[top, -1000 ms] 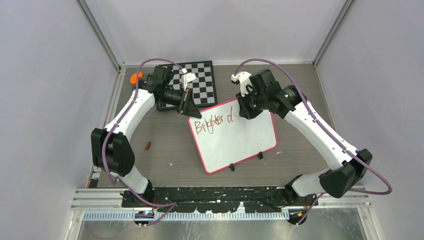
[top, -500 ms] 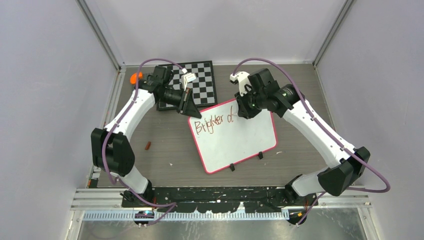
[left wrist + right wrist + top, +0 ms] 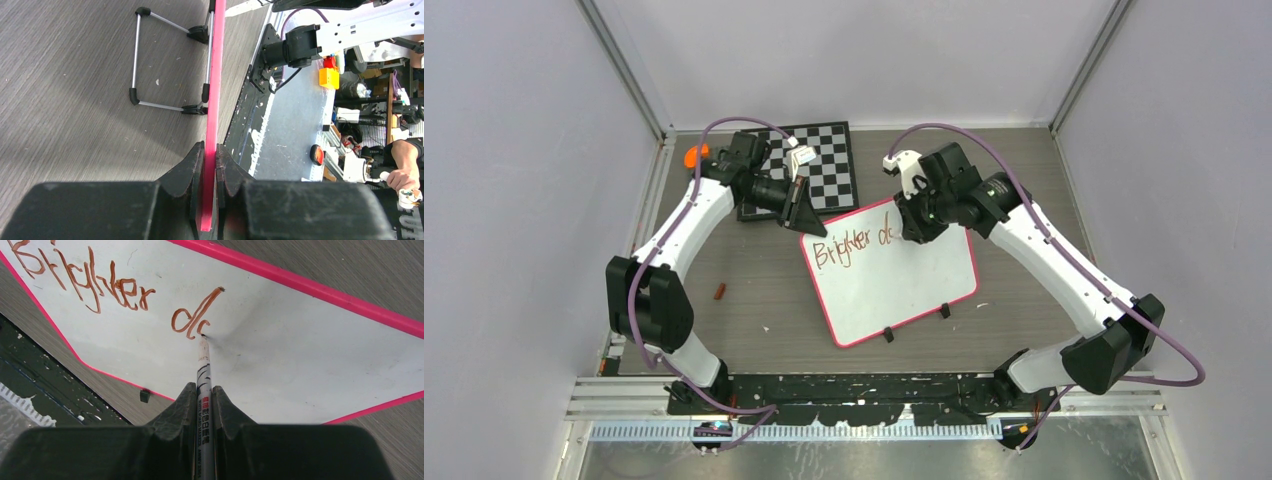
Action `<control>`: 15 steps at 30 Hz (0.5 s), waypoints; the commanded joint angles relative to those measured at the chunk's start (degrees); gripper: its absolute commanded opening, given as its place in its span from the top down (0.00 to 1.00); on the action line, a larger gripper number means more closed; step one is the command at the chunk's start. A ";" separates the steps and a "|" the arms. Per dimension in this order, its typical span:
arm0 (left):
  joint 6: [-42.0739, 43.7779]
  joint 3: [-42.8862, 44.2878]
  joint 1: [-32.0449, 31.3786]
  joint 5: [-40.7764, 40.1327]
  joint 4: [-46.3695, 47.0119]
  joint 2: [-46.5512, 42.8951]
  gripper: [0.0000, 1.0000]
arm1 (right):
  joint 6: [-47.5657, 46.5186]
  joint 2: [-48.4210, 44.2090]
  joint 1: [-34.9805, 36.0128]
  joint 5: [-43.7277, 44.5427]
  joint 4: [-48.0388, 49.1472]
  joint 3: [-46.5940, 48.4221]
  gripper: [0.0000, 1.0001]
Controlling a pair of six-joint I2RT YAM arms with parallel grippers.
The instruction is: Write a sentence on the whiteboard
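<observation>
The whiteboard [image 3: 904, 285] lies tilted on the table, white with a pink rim [image 3: 215, 75] and two black clip feet. The sentence [image 3: 856, 245] reads "Brighter d" plus a curved stroke, in reddish-brown; it also shows in the right wrist view [image 3: 100, 287]. My left gripper [image 3: 802, 215] is shut on the board's far left rim, also seen in the left wrist view [image 3: 210, 150]. My right gripper [image 3: 914, 228] is shut on a white marker [image 3: 204, 375], its tip touching the board at the end of the curved stroke.
A black-and-white checkered board [image 3: 819, 165] lies behind the left gripper. An orange object [image 3: 694, 156] sits at the far left. A small brown piece [image 3: 719, 291] lies on the table left of the whiteboard.
The right gripper has shifted slightly left and a new curved stroke has appeared after the "d". The left arm has not moved.
</observation>
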 commanded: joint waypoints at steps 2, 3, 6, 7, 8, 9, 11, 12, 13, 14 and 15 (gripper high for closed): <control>-1.01 1.61 -0.10 -0.40 -1.42 -0.29 1.00 | -0.91 -0.99 -0.22 3.12 1.59 3.42 1.00; -1.01 1.66 -0.10 -0.33 -1.46 -0.34 1.00 | -0.90 -0.73 -0.27 3.08 1.59 3.57 1.00; -0.84 1.44 -0.10 -0.54 -1.42 -0.64 1.00 | -0.69 -0.51 -0.23 2.92 1.79 3.77 1.00; -0.84 1.36 -0.10 -0.54 -1.38 -0.60 1.00 | -0.59 -0.49 -0.27 2.95 1.97 3.92 1.00; -0.84 1.38 -0.10 -0.56 -1.44 -0.56 1.00 | -0.55 -0.53 -0.22 2.91 2.04 4.07 1.00; -0.84 1.35 -0.10 -0.52 -1.42 -0.49 1.00 | -0.43 -0.42 -0.24 2.83 2.00 4.34 1.00; -0.72 1.36 -0.10 -0.55 -1.55 -0.53 1.00 | -0.18 -0.40 -0.31 2.53 1.89 4.37 1.00; -0.49 1.27 -0.10 -0.56 -1.55 -0.64 1.00 | -0.05 -0.40 -0.21 2.37 1.74 3.93 1.00; -0.40 1.16 -0.10 -0.54 -1.55 -0.78 1.00 | 0.13 -0.48 -0.30 2.15 1.70 3.34 1.00; -0.40 1.05 -0.10 -0.62 -1.55 -0.83 1.00 | 0.15 -0.61 -0.24 1.90 1.62 2.47 1.00; -0.32 0.96 -0.10 -0.64 -1.55 -0.94 1.00 | 0.22 -0.77 -0.25 1.77 1.61 1.69 1.00</control>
